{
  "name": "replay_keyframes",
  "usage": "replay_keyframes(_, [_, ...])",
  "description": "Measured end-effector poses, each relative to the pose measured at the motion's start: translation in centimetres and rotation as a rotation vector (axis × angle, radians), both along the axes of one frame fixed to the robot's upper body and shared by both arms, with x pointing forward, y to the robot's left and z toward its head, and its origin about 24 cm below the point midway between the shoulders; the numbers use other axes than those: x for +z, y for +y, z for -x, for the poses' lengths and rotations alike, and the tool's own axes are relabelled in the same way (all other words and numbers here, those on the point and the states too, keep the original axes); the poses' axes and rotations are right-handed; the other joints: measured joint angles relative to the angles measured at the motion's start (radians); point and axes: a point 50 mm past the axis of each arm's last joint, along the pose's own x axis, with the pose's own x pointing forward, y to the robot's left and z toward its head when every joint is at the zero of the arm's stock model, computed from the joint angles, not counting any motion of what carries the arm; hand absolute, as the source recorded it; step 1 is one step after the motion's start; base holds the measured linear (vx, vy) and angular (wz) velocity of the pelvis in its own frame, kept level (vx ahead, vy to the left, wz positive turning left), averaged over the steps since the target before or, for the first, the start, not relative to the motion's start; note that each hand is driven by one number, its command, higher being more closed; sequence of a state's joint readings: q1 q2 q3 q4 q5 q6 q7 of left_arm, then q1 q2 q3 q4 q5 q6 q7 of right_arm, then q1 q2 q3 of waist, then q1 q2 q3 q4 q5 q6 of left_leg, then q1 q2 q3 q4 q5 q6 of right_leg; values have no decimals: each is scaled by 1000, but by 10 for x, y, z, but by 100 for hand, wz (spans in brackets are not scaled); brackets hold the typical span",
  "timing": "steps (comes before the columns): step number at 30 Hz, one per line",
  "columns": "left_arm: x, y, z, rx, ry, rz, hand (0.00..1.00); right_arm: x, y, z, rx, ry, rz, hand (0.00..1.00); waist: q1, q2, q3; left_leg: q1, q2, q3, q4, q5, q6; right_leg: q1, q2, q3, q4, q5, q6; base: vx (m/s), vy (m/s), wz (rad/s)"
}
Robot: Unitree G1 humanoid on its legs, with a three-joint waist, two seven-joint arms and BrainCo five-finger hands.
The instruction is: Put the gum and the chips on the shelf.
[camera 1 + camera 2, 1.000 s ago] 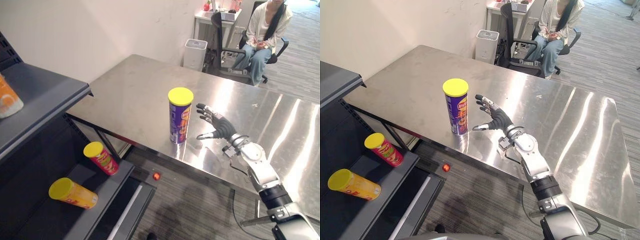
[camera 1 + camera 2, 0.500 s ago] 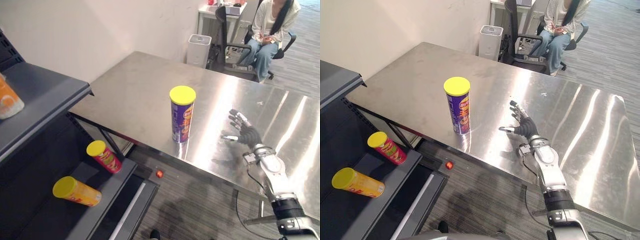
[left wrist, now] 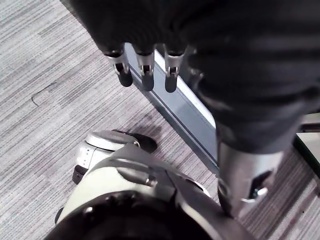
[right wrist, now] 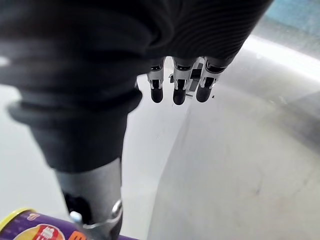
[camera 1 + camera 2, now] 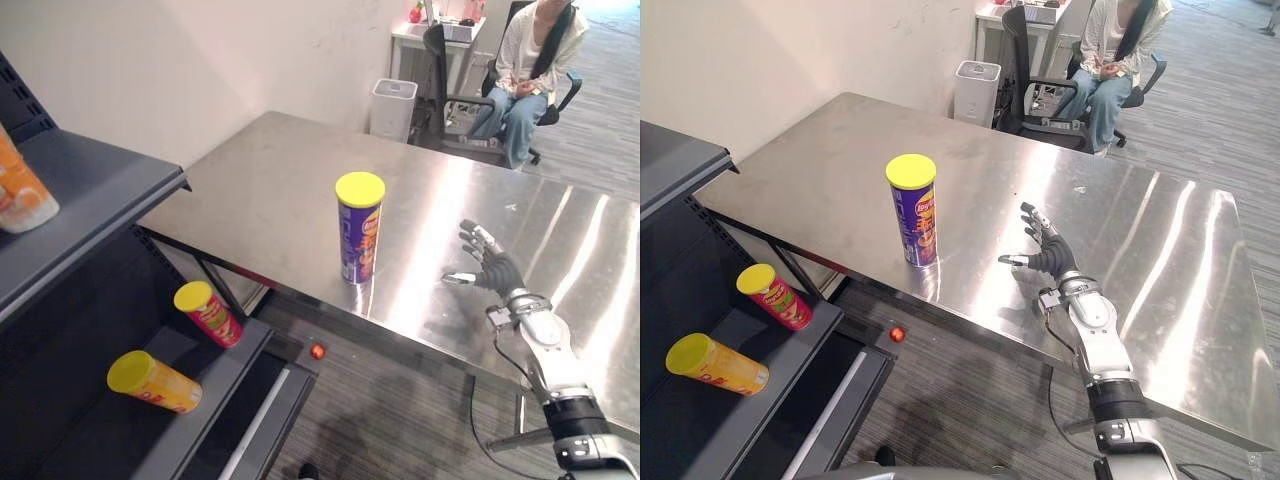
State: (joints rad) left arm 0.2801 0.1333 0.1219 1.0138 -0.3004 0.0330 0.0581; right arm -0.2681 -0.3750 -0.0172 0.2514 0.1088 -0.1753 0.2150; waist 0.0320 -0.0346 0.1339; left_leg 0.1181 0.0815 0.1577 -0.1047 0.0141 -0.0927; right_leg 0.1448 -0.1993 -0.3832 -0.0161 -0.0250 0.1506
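A purple chips can (image 5: pixel 359 228) with a yellow lid stands upright near the front edge of the steel table (image 5: pixel 270 180). My right hand (image 5: pixel 497 270) hovers over the table well to the right of the can, open, fingers spread, holding nothing. The right wrist view looks past its straight fingers (image 4: pixel 177 87) to the can's lid (image 4: pixel 25 225) at the edge. My left hand (image 3: pixel 145 70) hangs open over the carpet, empty. The dark shelf (image 5: pixel 95 190) stands at the left.
A red can (image 5: pixel 205 314) and an orange can (image 5: pixel 150 382) stand on the lower shelf board. An orange pack (image 5: pixel 20 195) sits on the upper board. A white bin (image 5: pixel 392 108) and a person on an office chair (image 5: pixel 525 70) are beyond the table.
My right hand has drawn back to the right, away from the chips can it was beside one second ago. The can stays put. The camera shifted slightly.
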Motion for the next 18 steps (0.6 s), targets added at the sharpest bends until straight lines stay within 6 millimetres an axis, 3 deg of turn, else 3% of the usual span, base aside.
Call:
replay_keyframes(9, [0, 0, -1, -2, -9, 9, 0, 21, 24, -15, 93, -65, 53, 0, 9, -1, -2, -11, 2, -7, 0, 11, -10, 5, 2, -23, -5, 1, 1, -2, -3, 6])
replay_keyframes(18, [1, 0, -4, -8, -26, 16, 0, 35, 32, -25, 121, -103, 64, 0, 20, -3, -4, -13, 3, -14, 0, 23, -9, 19, 4, -48, -7, 1, 1, -23, 0, 8])
